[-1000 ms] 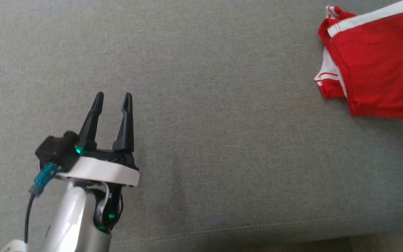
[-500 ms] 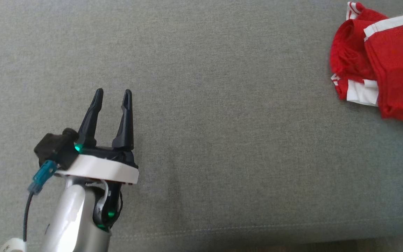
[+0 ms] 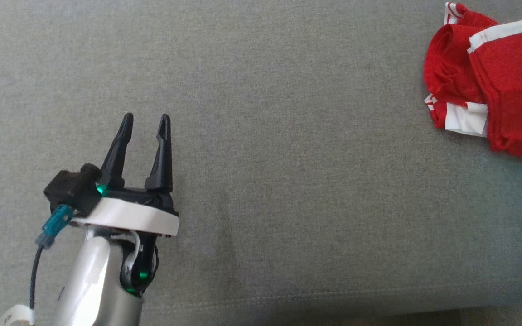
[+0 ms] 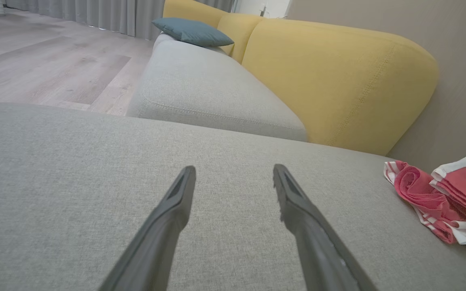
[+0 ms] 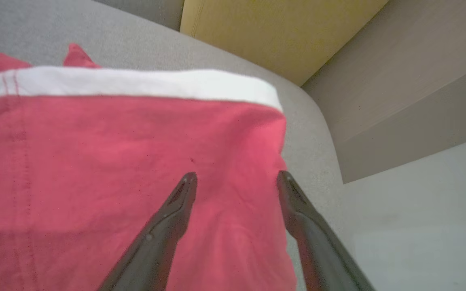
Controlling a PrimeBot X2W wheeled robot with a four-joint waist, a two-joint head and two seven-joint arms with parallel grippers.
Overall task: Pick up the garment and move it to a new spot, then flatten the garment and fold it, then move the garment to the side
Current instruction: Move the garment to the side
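Observation:
The garment [image 3: 496, 86] is red with white trim and lies folded at the far right of the grey cushion [image 3: 288, 136], running off the head view's right edge. In the left wrist view the garment [image 4: 447, 202] shows at the right. My left gripper [image 3: 145, 118] hovers open over bare cushion at the lower left, far from the cloth, and the left gripper [image 4: 234, 173] holds nothing. My right gripper [image 5: 235, 180] stands open just above the garment [image 5: 115, 173], fingers spread over its right part, nothing between them.
A yellow sofa backrest [image 4: 330, 76] rises behind the cushion, with a second grey seat [image 4: 204, 89] and a blue pillow [image 4: 192, 31] beyond. Wooden floor [image 4: 34, 60] lies to the left. The cushion's right edge [image 5: 318, 133] drops off beside a beige wall.
The garment's left part has bunched and shifted right since a second ago, then settled. The left gripper has barely moved.

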